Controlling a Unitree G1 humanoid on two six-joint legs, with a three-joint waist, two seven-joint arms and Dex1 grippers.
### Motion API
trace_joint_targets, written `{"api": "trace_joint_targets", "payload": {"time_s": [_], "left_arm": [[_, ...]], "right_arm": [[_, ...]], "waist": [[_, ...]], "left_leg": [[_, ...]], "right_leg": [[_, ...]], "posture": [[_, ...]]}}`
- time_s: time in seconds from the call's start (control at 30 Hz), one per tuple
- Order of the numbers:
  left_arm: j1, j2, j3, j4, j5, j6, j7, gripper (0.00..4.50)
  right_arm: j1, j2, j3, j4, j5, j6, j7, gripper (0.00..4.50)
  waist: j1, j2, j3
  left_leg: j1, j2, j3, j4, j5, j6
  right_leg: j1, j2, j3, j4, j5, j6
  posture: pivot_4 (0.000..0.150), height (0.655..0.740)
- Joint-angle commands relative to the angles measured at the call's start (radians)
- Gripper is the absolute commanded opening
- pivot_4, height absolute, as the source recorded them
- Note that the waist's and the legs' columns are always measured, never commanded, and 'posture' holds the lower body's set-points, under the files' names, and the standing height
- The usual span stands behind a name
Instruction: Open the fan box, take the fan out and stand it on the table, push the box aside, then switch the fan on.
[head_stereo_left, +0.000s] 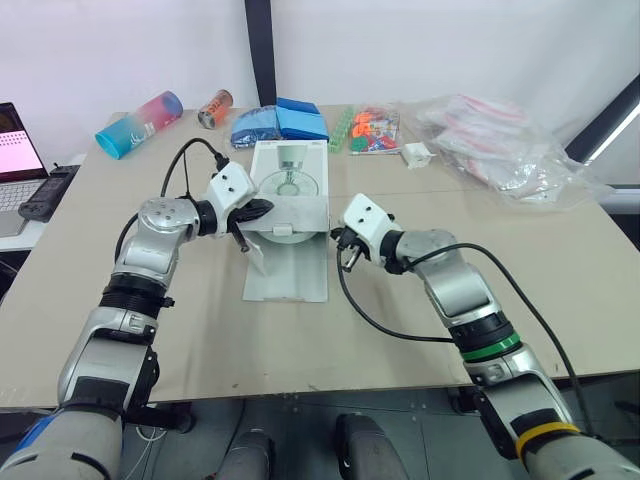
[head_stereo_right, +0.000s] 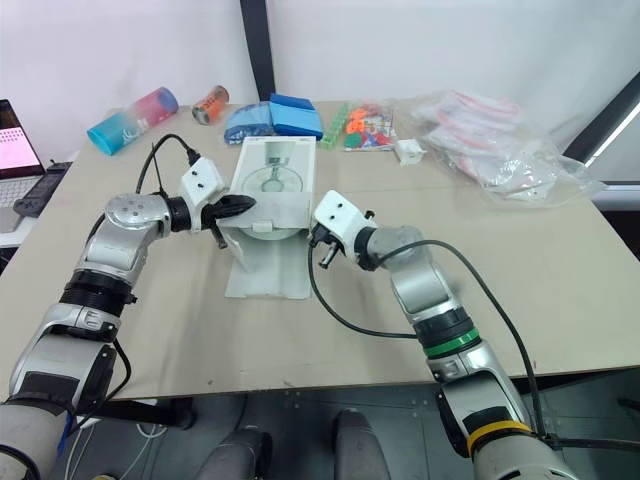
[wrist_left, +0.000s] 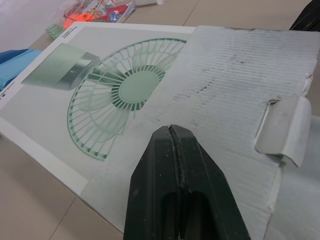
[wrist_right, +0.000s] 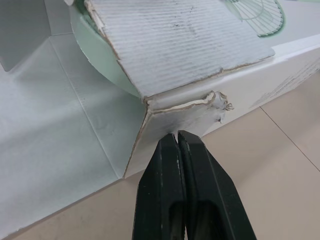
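The white fan box (head_stereo_left: 287, 165), printed with a green fan, lies flat at the table's middle. Its long lid flap (head_stereo_left: 288, 272) is folded out flat on the table on the box's near side. A short corrugated inner flap (wrist_left: 235, 85) covers the opening, and the pale green fan (wrist_right: 95, 57) peeks out from under it. My left gripper (head_stereo_left: 265, 209) is shut, its tips over the inner flap's left part. My right gripper (wrist_right: 177, 138) is shut too, pointing at the box's torn near-right corner (wrist_right: 210, 100), close to it and holding nothing.
Along the table's far side lie a pink-and-blue tube (head_stereo_left: 138, 123), a can (head_stereo_left: 214, 108), blue packets (head_stereo_left: 280, 122), colourful toys (head_stereo_left: 370, 128), a small white item (head_stereo_left: 417, 153) and clear plastic bags (head_stereo_left: 500, 145). A laptop (head_stereo_left: 15, 150) sits off the left edge.
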Motion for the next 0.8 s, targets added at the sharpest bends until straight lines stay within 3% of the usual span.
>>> {"api": "trace_joint_targets", "payload": {"time_s": [0.03, 0.37, 0.8], "left_arm": [[-0.015, 0.011, 0.018, -0.009, 0.0, -0.011, 0.004, 0.0], [-0.007, 0.016, 0.016, -0.017, 0.0, -0.008, 0.001, 0.0], [-0.007, 0.014, 0.018, -0.013, 0.001, -0.012, 0.006, 0.0]], "right_arm": [[-0.008, -0.012, -0.019, -0.046, 0.002, -0.023, -0.004, 0.04], [0.079, -0.182, -0.053, -0.164, 0.127, -0.117, 0.227, 0.04], [0.07, -0.144, -0.126, -0.206, 0.278, -0.09, 0.251, 0.04]], "waist": [[0.0, 0.0, 0.0], [0.001, 0.0, 0.0], [0.001, 0.0, 0.0]], "left_leg": [[0.0, 0.0, 0.0, 0.0, 0.0, 0.0], [0.0, 0.0, 0.0, 0.0, -0.001, 0.002], [0.0, 0.002, 0.001, 0.0, -0.001, 0.002]], "right_leg": [[0.0, 0.0, 0.0, 0.0, 0.0, 0.0], [0.0, 0.0, 0.0, -0.001, 0.0, 0.0], [0.001, 0.002, 0.0, -0.002, 0.001, -0.001]], "posture": [[0.15, 0.74], [0.15, 0.74], [0.15, 0.74]]}}
